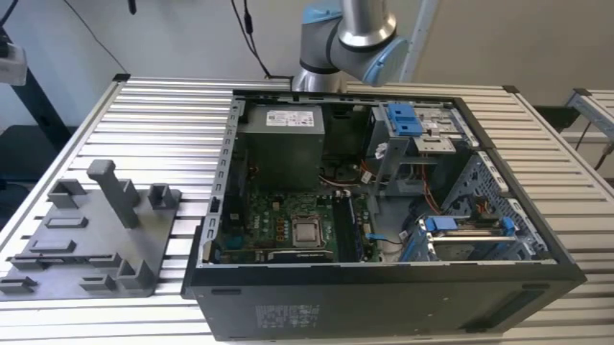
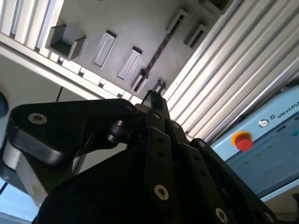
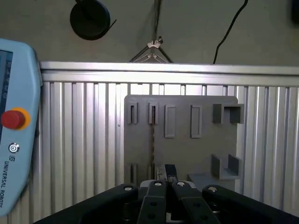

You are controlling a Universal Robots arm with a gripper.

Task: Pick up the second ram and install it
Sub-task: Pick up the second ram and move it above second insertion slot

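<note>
The second ram (image 3: 152, 140) stands on its long edge in a slot of the grey holder tray (image 3: 187, 154), so it appears as a thin dark line. In the second wrist view the ram (image 2: 161, 46) runs across the tray (image 2: 140, 28) in the same way. My gripper (image 3: 166, 173) hangs well above the tray with its black fingers drawn together and nothing between them. Its tip (image 2: 155, 93) lines up close to one end of the ram. In the exterior view the tray (image 1: 86, 244) lies at the left.
An open computer case (image 1: 384, 208) with its motherboard (image 1: 287, 226) lies at the exterior view's right of the tray on a ribbed aluminium table (image 1: 163, 122). The arm's elbow (image 1: 350, 43) rises behind the case. A pendant with a red button (image 3: 14, 119) lies on the table.
</note>
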